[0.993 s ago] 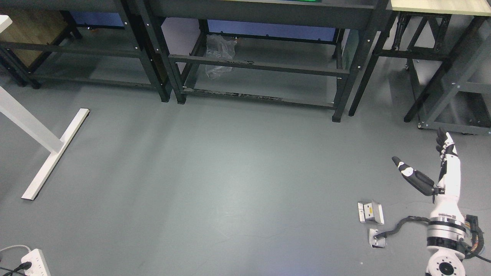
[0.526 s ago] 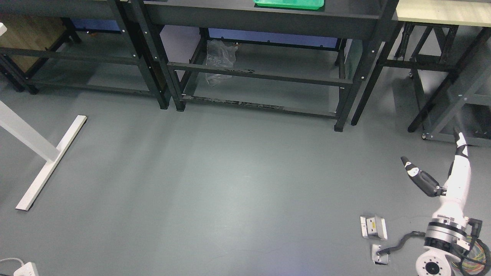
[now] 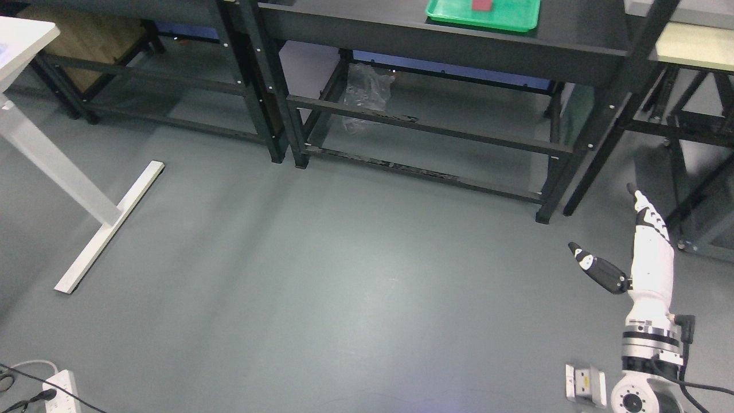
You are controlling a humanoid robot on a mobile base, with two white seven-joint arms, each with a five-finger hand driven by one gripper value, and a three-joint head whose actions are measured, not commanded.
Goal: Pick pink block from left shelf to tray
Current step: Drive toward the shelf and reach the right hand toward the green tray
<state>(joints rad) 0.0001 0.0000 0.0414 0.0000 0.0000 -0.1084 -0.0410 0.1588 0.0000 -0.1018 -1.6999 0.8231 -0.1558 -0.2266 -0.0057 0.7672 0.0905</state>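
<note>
White right hand point(image 3: 645, 252) with black thumb, silver wrist ring, black cable

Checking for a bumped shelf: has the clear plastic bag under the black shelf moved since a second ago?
No. The plastic bag lies against the same crossbar under the black shelf; only the camera shifted.

You look down on a grey floor point(image 3: 321, 275) with a soft sheen. Black metal shelving frames point(image 3: 430, 126) line the far side, crumpled clear plastic point(image 3: 367, 94) under one. A white table leg point(image 3: 86, 201) stands at your left.
</note>
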